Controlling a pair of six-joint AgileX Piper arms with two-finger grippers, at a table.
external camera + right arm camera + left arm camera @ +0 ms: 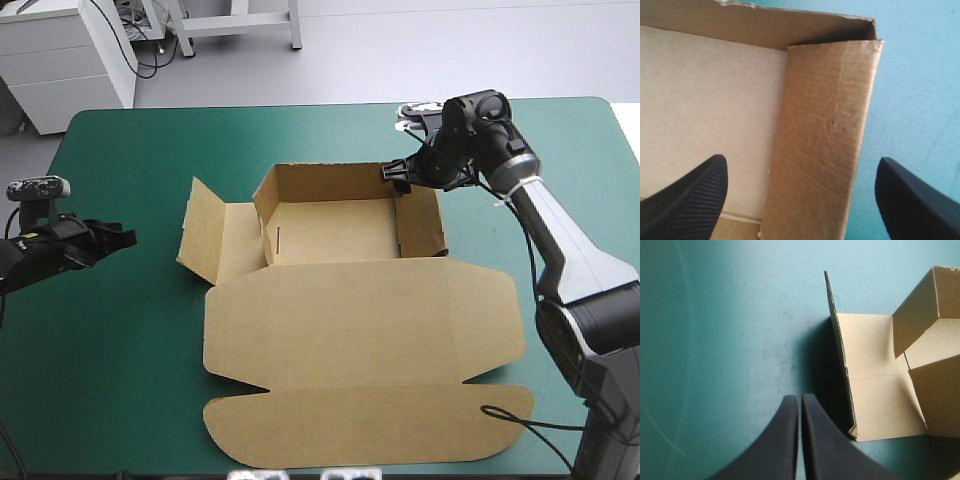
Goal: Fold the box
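Note:
The brown box [340, 230] stands mid-table as an open tray, with its far and right walls raised and its wide lid [365, 335] lying flat toward the front edge. Its left side flap [205, 232] is spread outward and half raised. My right gripper [398, 175] hovers at the tray's far right corner. In its wrist view that gripper [801, 162] is open, one finger inside the tray and one outside the folded right wall [825, 130]. My left gripper [122, 240] hovers well above the cover left of the box; it [800, 399] is shut and empty, just short of the left flap [875, 385].
The teal-green cover [120, 350] lies bare to the left and front left of the box. The lid's rounded front flap [370, 425] reaches nearly to the table's front edge. A black cable loop [520, 420] lies at the front right.

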